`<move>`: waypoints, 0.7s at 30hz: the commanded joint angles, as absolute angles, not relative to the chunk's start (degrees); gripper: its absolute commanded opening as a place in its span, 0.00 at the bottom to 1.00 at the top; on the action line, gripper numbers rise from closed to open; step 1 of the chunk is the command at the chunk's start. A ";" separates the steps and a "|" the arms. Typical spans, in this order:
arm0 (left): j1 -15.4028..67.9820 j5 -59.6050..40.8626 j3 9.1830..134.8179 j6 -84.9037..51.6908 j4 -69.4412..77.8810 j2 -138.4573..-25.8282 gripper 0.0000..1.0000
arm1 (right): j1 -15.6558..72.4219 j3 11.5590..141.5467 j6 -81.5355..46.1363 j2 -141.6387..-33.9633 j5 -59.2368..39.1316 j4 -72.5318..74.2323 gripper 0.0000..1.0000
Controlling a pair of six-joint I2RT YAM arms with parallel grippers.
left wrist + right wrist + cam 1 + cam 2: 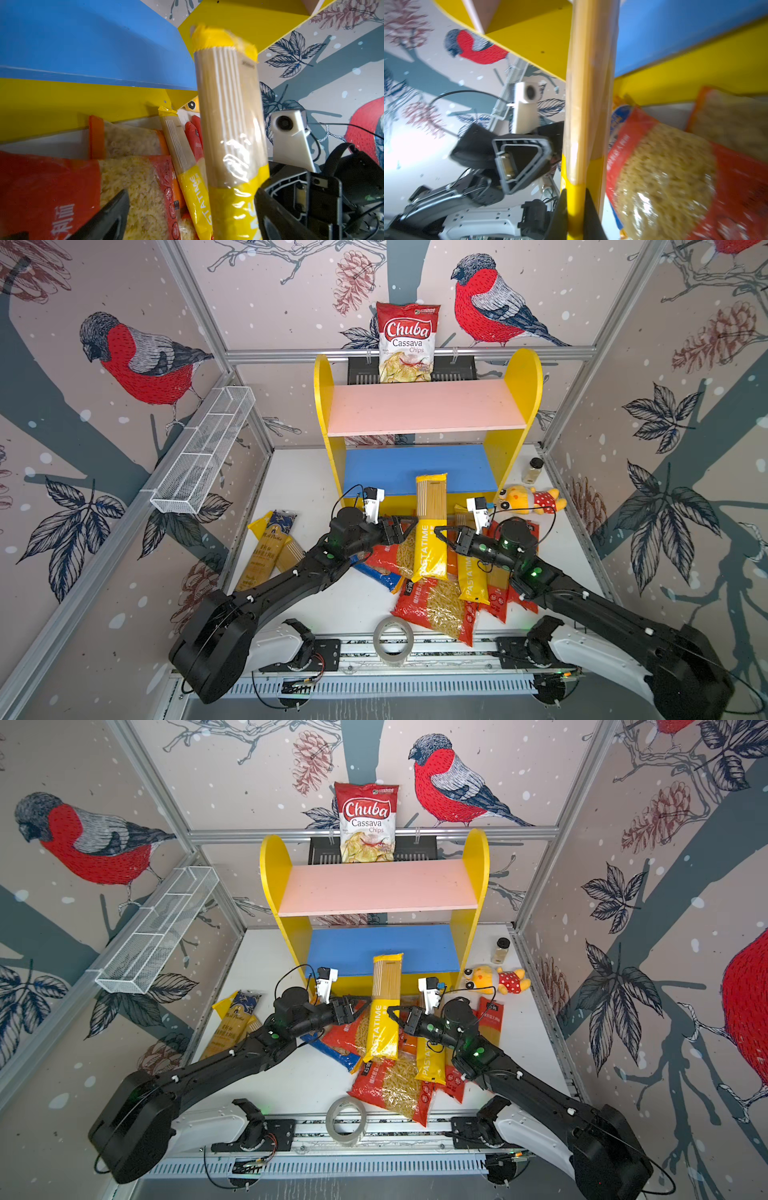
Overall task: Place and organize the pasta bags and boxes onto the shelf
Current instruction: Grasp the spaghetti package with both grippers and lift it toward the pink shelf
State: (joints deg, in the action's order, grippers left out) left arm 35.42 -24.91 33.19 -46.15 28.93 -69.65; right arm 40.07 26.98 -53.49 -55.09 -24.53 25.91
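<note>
I had the right gripper (441,536) clamped on the yellow pack (431,506) near its middle, with the pack's far end reaching over the blue board (374,468) of the shelf (521,406). The left gripper (409,529) had its jaws wide apart with the pack between them; I couldn't tell whether they touched it.

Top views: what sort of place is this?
Probably a lab robot test cell, not a home: aluminium-profile frame, printed bird-pattern wall panels, two black robot arms mounted on a front rail.

Blue bag (377,576) mostly hidden under red bag (388,558); spice jar (533,471) label unreadable
</note>
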 commanded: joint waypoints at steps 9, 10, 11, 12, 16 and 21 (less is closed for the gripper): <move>34.95 -31.73 32.38 -53.22 44.03 -68.36 0.82 | 44.25 33.46 -50.71 -58.51 -27.68 38.67 0.01; 34.89 -31.73 32.59 -53.42 43.96 -68.10 0.78 | 44.35 33.70 -51.03 -58.63 -27.81 39.12 0.01; 34.89 -31.73 32.90 -53.40 43.81 -67.95 0.75 | 44.35 33.90 -51.27 -58.82 -28.01 39.55 0.01; 34.89 -31.73 33.40 -53.37 43.71 -67.77 0.70 | 44.42 34.09 -51.45 -58.95 -28.33 40.17 0.01; 34.97 -30.56 35.48 -52.41 42.88 -66.96 0.52 | 44.69 35.91 -51.18 -59.48 -29.22 40.04 0.03; 35.05 -30.31 35.95 -53.97 45.47 -66.26 0.42 | 44.89 36.57 -50.43 -59.22 -29.23 38.89 0.04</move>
State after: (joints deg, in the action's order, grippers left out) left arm 34.98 -31.20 35.55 -53.47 42.19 -66.50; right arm 44.60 35.66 -51.35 -59.70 -27.11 29.93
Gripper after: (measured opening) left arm 0.434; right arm 0.110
